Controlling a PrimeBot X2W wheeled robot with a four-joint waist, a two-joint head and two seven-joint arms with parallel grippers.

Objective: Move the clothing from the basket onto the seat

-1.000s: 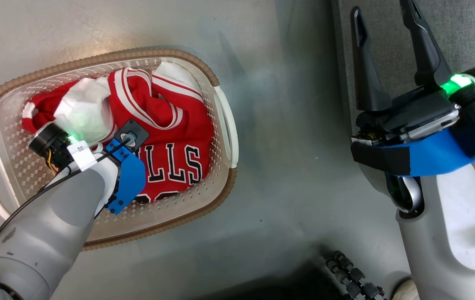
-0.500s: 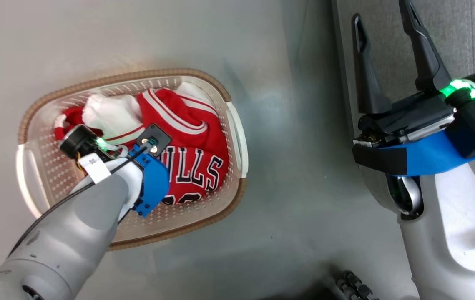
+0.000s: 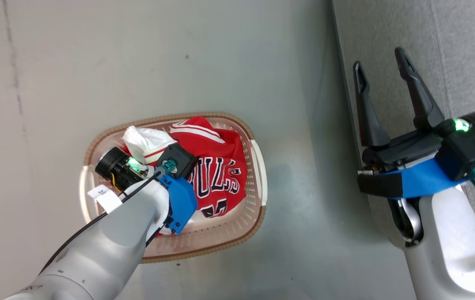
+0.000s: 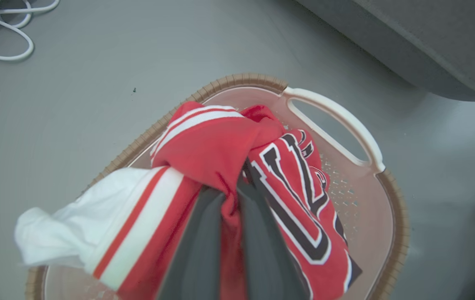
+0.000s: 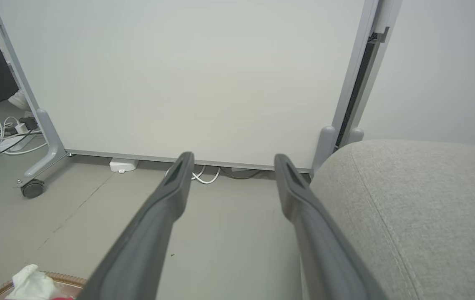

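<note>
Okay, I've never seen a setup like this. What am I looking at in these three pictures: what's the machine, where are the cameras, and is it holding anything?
It is a two-armed robot. One picture looks down from a camera on its head. The other two come from cameras on its wrists, each looking out along that arm's gripper. On the grey floor stands a cream basket with red clothing in it. The left gripper is shut on a fold of that clothing. The right gripper is open and holds nothing, near the grey seat.
</note>
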